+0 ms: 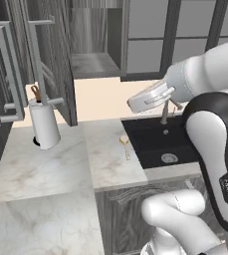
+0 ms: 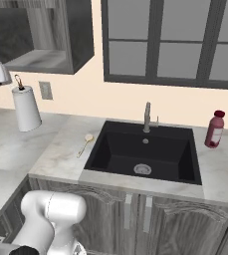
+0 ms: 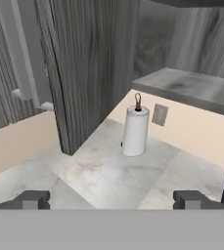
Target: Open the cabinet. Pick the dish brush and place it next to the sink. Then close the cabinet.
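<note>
Left base view shows the small cream dish brush with a round head [image 1: 125, 143] lying flat on the white marble counter [image 1: 46, 169], just beside the left edge of the black sink with a round silver drain [image 1: 160, 142]. The dark grey wood cabinet [image 1: 93, 40] hangs on the wall above with its door [image 1: 53, 55] swung wide open, and its bottom shelf looks bare. A white paper towel roll with a brown top [image 1: 45, 124] stands under the open door. A dark red bottle [image 2: 214, 129] stands on the counter to the right of the sink. In the hand view the gripper [image 3: 111, 200] has its two dark fingers [image 3: 33, 199] spread far apart, with nothing between them.
</note>
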